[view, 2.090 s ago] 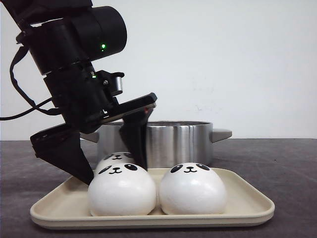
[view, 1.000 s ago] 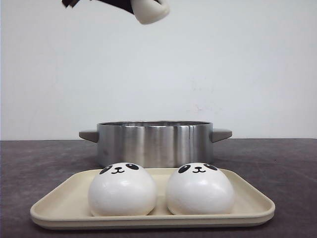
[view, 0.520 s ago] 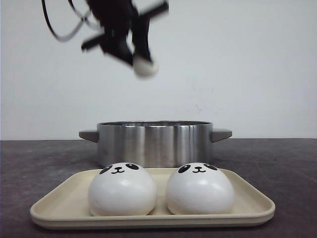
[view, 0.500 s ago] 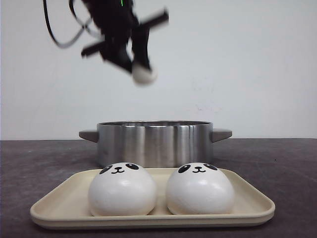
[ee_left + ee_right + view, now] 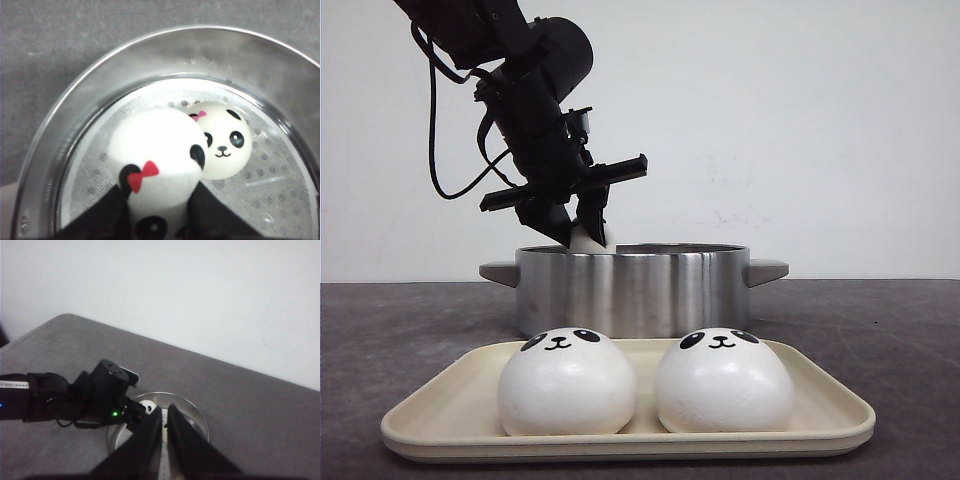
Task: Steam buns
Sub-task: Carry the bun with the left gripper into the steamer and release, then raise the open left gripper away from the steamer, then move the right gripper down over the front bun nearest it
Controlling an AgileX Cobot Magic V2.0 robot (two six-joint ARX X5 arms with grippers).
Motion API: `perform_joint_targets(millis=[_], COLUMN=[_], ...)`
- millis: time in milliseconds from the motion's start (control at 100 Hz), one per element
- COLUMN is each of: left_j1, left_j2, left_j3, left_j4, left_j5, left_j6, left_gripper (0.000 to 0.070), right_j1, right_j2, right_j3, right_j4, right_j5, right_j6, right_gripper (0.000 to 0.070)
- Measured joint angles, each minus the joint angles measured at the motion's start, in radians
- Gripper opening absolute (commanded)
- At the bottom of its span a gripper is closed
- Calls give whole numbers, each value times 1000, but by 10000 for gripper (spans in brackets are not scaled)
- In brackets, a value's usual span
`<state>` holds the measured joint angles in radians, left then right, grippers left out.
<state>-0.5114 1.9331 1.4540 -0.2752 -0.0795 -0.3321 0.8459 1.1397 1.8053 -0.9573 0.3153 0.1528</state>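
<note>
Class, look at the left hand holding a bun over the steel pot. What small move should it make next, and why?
Probably lower a little further, then let go. The left hand is shut on a bun at the rim of the pot. The wrist view shows it above the perforated floor, beside another bun already lying there. Setting it on the free side should avoid squashing that one.

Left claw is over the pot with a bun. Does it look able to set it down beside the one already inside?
Probably yes. The left claw holds its bun above the open pot; one bun lies to one side on the perforated steamer insert, which shows bare space beside it.
</note>
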Motion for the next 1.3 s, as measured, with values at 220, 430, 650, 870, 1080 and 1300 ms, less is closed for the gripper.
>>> perform_joint_targets(millis=[220,430,650,870,1080,1300], left_j1=[0,0,0,-7,-45,-84], left_j2=[3,3,3,-135,-392,-601], left_j3=[0,0,54,82,92,92], left_j4=[11,13,-65,-116,-198,-332], left_j5=[0,0,0,1,1,0], left_j6=[13,27,27,26,26,26], left_gripper=[524,528,525,516,516,514], right_j1=[0,0,-3,-40,-54,-54], right_j2=[0,0,-1,-3,-2,1], right_j3=[0,0,-18,-187,-443,-688], right_j4=[-20,-30,-89,-89,50,128], right_j5=[0,0,1,-2,-116,-261], right_j6=[0,0,0,2,70,222], right_gripper=[11,11,11,11,11,12])
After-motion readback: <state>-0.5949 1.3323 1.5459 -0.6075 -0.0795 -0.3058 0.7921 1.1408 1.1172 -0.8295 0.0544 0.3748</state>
